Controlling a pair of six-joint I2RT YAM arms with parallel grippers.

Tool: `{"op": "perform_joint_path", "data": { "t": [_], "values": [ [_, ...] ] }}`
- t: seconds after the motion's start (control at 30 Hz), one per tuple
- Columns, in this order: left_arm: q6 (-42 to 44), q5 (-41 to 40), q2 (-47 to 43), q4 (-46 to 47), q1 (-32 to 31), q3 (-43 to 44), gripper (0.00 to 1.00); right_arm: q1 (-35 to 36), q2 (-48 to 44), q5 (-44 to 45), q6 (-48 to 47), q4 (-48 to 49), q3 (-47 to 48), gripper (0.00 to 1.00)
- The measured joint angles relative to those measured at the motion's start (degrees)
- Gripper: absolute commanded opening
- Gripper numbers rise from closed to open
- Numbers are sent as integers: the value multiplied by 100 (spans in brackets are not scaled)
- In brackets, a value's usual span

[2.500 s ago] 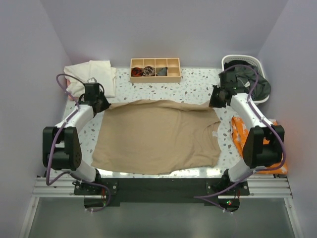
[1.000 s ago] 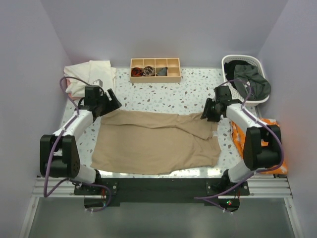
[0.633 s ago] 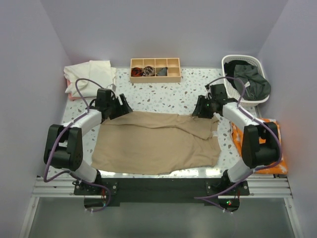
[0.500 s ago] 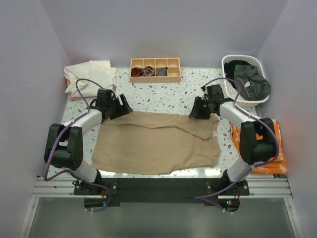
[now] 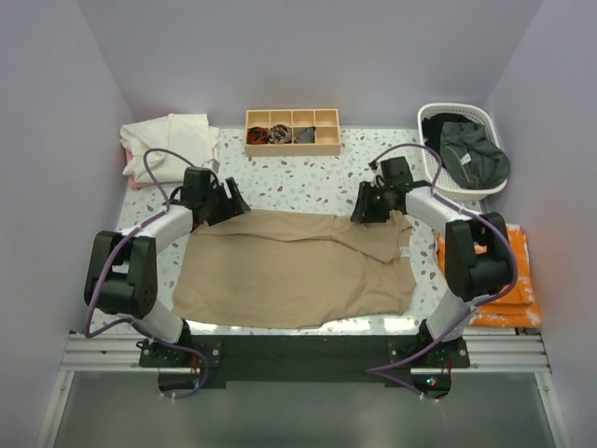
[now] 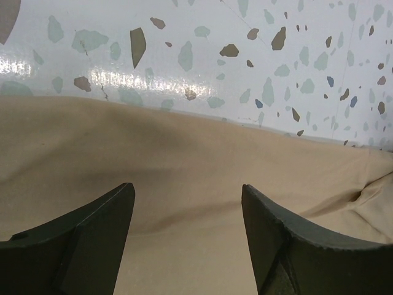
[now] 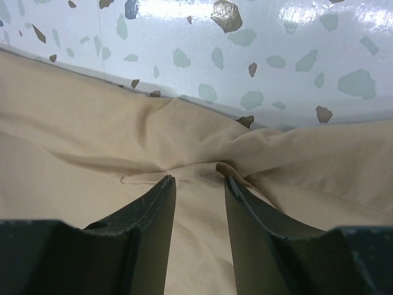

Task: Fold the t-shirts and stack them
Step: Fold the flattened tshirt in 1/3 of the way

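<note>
A tan t-shirt [image 5: 294,266] lies flat on the speckled table [image 5: 308,177], its far part folded toward me. My left gripper [image 5: 227,200] hovers at the far left of that fold. In the left wrist view it [image 6: 186,187] is open, with the tan t-shirt [image 6: 184,160] below the wide gap. My right gripper [image 5: 363,207] is at the far right of the fold. In the right wrist view it [image 7: 198,179] is open to a narrower gap, its tips on a gathered wrinkle of the tan t-shirt [image 7: 92,141]. A cream-white t-shirt [image 5: 173,140] lies at the back left. A dark t-shirt [image 5: 474,154] hangs in the basket.
A wooden divided tray [image 5: 292,147] with small dark items stands at the back centre. A white basket [image 5: 448,112] sits at the back right corner. Orange cloth [image 5: 511,289] lies along the right edge beside the right arm.
Both grippers, which had laid the shirt's far edge down, slid inward along the fold, the right one further to the left. The right jaws opened partway.
</note>
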Motion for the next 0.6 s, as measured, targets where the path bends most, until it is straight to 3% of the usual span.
{"op": "perform_joint_path", "data": {
  "t": [0.23,0.33,0.47,0.6],
  "values": [
    [0,0,13,2,0,0,75,7,175,186,-70,-105,109,37],
    [0,0,15,4,0,0,74,39,229,308,-116,-155,131,26],
    [0,2,22,4,0,0,74,76,254,354,-201,-208,140,0],
    [0,2,24,7,0,0,74,107,275,352,-247,-245,142,0]
  ]
}}
